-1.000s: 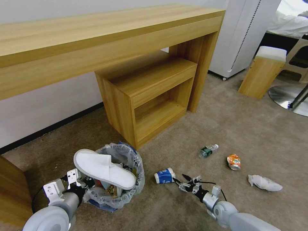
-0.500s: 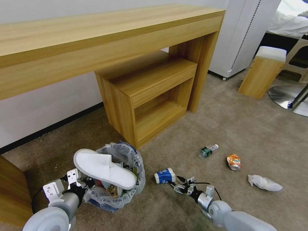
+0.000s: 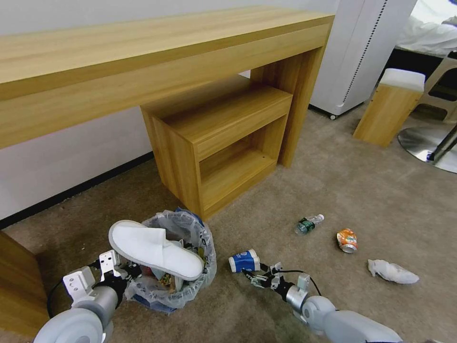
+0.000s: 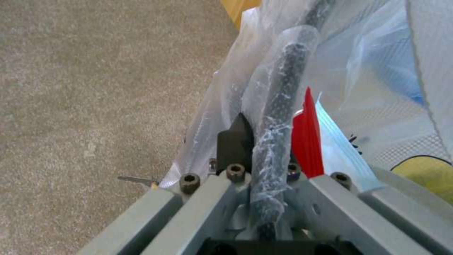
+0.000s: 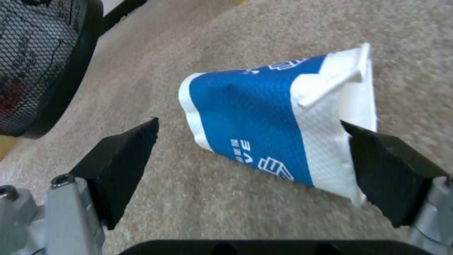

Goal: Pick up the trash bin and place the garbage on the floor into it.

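Trash bin [image 3: 183,286]: one, on the beige floor [image 3: 333,190] at the robot's near left; translucent liner crumpled over the rim. Contents: one white slipper [image 3: 154,248] lying across the mouth, overhanging the rim; beneath it, a red cup piece [image 4: 308,141], a pale blue mask [image 4: 342,152] and something yellow [image 4: 427,177].

Left gripper [image 4: 254,156]: low beside the bin, its jaws closed on the bagged rim, one black finger outside the liner.

Right gripper [image 5: 250,163]: arm stretched low over the carpet, jaws wide apart, straddling one blue-white cup [image 5: 278,127] that lies on its side on the floor just right of the bin. One fingertip [image 5: 377,159] sits at the cup's open end; the other stands clear of its base. Nothing gripped.

Farther out on the floor, each one of a kind: small bottle [image 3: 308,223], orange can [image 3: 347,240], white wad [image 3: 392,271].

Beyond: wooden worktop [image 3: 143,57] with a low cabinet [image 3: 223,143] tucked beneath.
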You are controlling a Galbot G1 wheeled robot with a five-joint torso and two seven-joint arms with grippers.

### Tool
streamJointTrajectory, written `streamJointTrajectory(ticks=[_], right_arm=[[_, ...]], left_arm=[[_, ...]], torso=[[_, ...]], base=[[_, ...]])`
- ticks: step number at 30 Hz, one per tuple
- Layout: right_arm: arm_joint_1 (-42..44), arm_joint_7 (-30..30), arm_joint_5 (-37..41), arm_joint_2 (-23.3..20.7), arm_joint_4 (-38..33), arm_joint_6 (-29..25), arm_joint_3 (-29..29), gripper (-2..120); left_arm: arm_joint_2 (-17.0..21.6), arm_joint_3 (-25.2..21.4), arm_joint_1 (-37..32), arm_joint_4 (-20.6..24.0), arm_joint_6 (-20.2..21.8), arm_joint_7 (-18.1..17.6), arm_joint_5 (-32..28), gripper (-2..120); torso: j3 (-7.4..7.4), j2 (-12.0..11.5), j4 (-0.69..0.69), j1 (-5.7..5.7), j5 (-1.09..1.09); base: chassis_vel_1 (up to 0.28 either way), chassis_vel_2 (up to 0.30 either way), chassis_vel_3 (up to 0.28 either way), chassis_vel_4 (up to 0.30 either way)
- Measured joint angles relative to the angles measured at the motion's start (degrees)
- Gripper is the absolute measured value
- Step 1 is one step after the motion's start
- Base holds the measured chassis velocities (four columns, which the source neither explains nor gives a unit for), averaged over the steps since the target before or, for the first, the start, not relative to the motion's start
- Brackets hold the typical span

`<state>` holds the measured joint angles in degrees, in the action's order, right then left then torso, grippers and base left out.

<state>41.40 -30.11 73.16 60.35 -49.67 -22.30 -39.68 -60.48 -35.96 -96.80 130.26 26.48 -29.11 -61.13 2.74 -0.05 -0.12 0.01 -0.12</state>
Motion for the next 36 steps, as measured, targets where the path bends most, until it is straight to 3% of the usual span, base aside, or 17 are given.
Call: streamJointTrajectory(ticks=[6,10,12,13,19,22,30,36], right_arm=[[-0.6,0.25,-0.19,1.34,0.85,0.01,-0.84,93],[-0.71,0.82,-0.4,1.67,0.6,-0.18,-1.03,85],[-0.71,1.21,-0.73,1.54,0.17,-0.45,-1.06,74],[-0.63,1.53,-1.07,1.2,-0.13,-0.76,-1.03,61],[-0.24,1.81,-1.77,0.08,-0.55,-1.76,-0.69,43],[0.04,1.82,-2.17,-0.51,-0.74,-2.51,-0.3,27],[0.38,2.04,-2.98,-1.23,-1.47,-3.87,0.97,0],[0.35,2.25,-3.48,-2.43,-3.5,-5.31,2.47,0]], left_arm=[[0.0,-0.19,-0.18,-0.07,-0.43,0.03,0.04,0],[0.01,-0.21,-0.18,-0.19,-0.62,0.06,0.06,0],[0.02,-0.21,0.01,-0.34,-0.73,0.07,0.07,0],[-0.04,-0.15,0.18,-0.41,-0.87,0.09,0.1,0],[-0.1,-0.04,0.31,-0.65,-1.0,0.16,0.23,0],[-0.18,0.1,0.34,-0.87,-1.02,0.18,0.37,0],[-0.15,0.44,0.91,-1.76,-1.12,0.31,0.45,0],[0.05,0.61,1.39,-2.75,-1.2,0.46,0.45,0]], torso=[[0.0,0.0,0.0,0.0,0.01],[0.0,0.0,0.0,0.0,0.01],[0.0,0.0,0.0,0.0,0.0],[0.0,0.0,0.0,0.0,0.0],[0.0,0.0,0.0,0.0,0.01],[0.0,0.0,0.0,0.0,0.01],[0.0,0.0,0.0,0.0,0.0],[0.0,0.0,0.0,0.0,0.01]], base=[[0.0,0.0,0.0,0.0],[0.0,0.0,0.0,0.0],[0.0,0.0,0.0,0.0],[0.0,0.0,0.0,0.0],[0.0,0.0,0.0,0.0],[0.0,0.0,0.0,0.0],[0.0,0.0,0.0,0.0],[0.0,0.0,0.0,0.0]])
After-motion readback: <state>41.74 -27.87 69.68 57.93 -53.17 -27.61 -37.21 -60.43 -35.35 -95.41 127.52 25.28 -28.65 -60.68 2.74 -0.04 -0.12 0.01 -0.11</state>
